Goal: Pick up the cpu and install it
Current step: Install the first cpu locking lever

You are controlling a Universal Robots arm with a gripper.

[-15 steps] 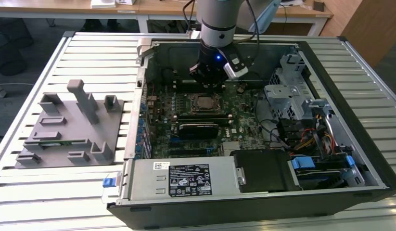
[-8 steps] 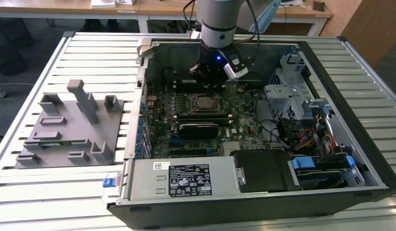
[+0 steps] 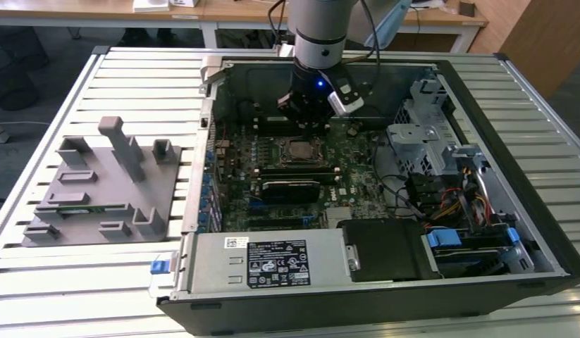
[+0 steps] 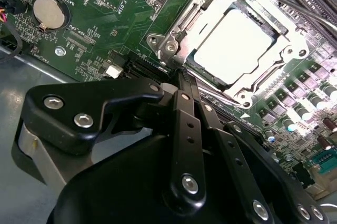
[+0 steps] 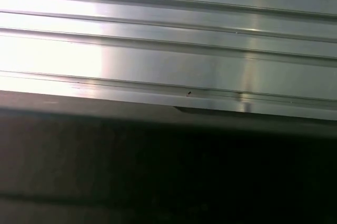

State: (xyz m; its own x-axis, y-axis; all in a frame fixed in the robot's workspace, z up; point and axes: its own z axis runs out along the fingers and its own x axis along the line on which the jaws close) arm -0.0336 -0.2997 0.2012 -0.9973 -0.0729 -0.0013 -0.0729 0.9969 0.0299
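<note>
My gripper (image 4: 179, 76) hangs just beside the cpu (image 4: 231, 47) seated in its socket (fingers together, holding nothing).

Print in the open case, none of it readable

A black-and-white label (image 3: 278, 263) and a small white sticker (image 3: 236, 242) sit on the power supply (image 3: 210, 271) in the exterior view, their print too small to tell. In the second wrist view, fine white lettering (image 4: 50, 44) runs over the motherboard (image 4: 105, 34) beside the coin cell (image 4: 48, 13), too fine to make out. The cpu (image 4: 234, 47) top is washed bright, with no legible mark.
</note>
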